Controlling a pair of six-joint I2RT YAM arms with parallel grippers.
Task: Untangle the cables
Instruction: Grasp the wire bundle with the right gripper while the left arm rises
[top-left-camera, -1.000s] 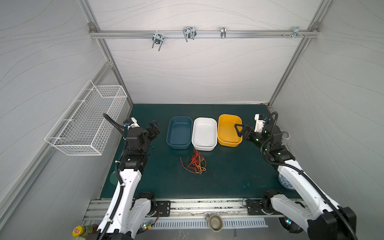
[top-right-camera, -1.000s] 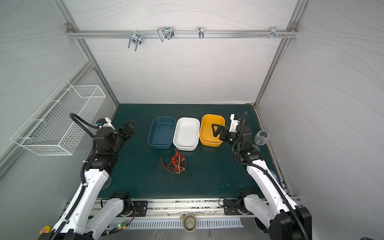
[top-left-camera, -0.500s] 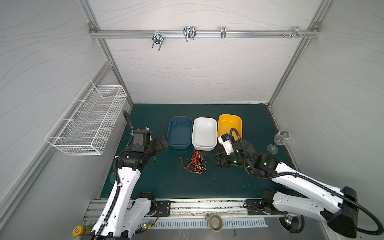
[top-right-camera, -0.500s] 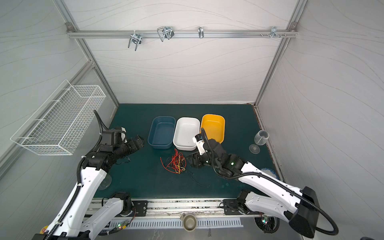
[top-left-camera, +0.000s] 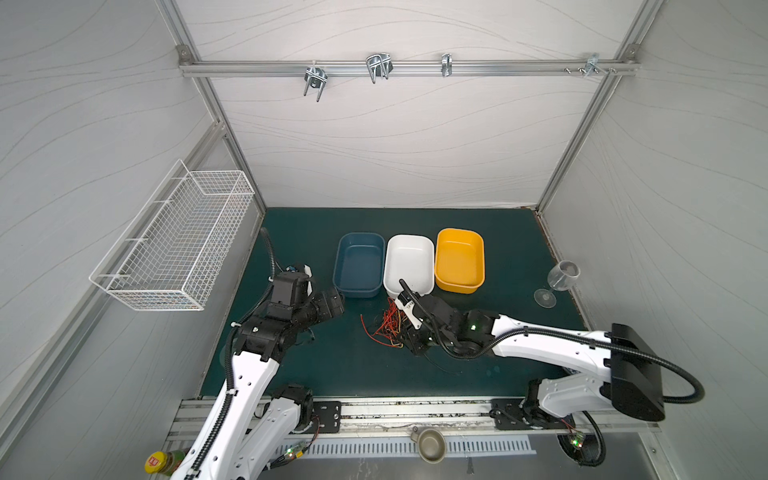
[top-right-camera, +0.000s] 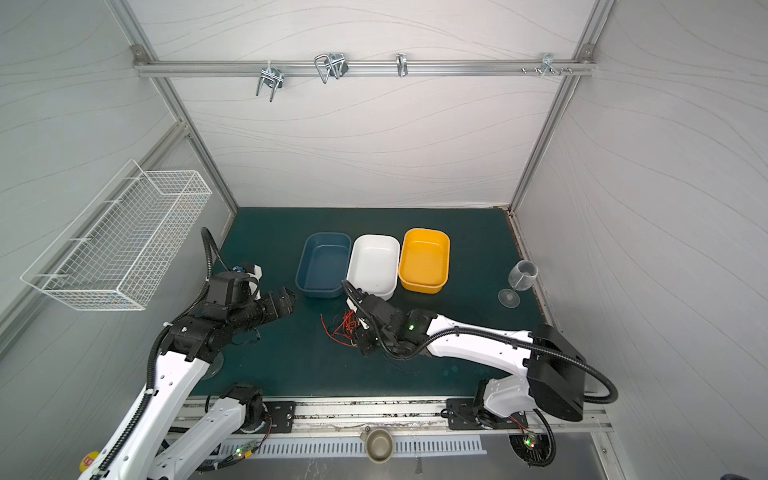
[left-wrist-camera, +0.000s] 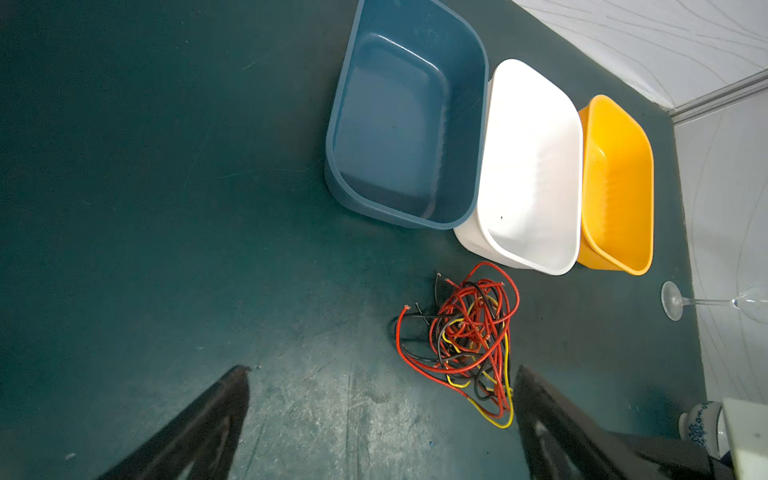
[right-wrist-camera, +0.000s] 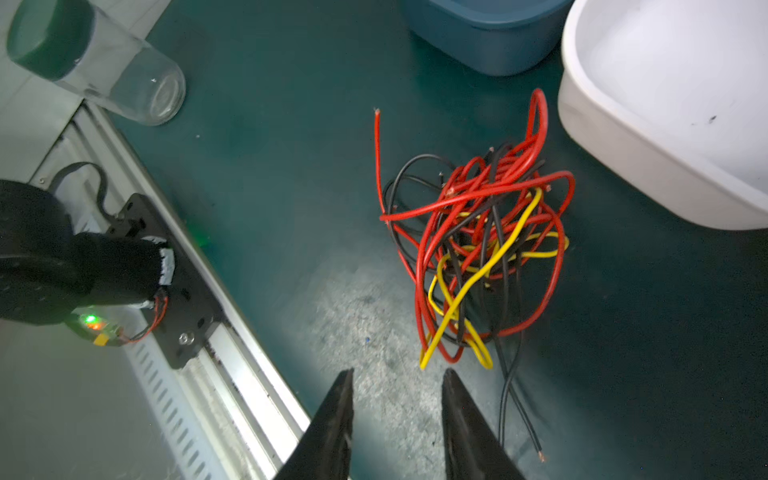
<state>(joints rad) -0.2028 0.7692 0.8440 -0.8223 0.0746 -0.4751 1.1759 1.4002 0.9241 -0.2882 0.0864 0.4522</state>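
The cables (right-wrist-camera: 478, 216) lie just ahead of the right gripper (right-wrist-camera: 399, 372), jaws slightly apart, empty.

No legible txt, nos. or brand anywhere. Closest thing: a red sticker (top-left-camera: 153, 460) w/ pale marks on the yellow cap (top-left-camera: 152, 466) of a bottle (top-left-camera: 171, 459) at the front-L edge, seen in both top views (cap again at (top-right-camera: 88, 459)). The marks are too small and blurred to read, so can't tell if they're letters or a logo. In the left wrist view a small white pot (left-wrist-camera: 702, 420) has blue markings. They look like a painted pattern, not lettering, and are partly cut off.
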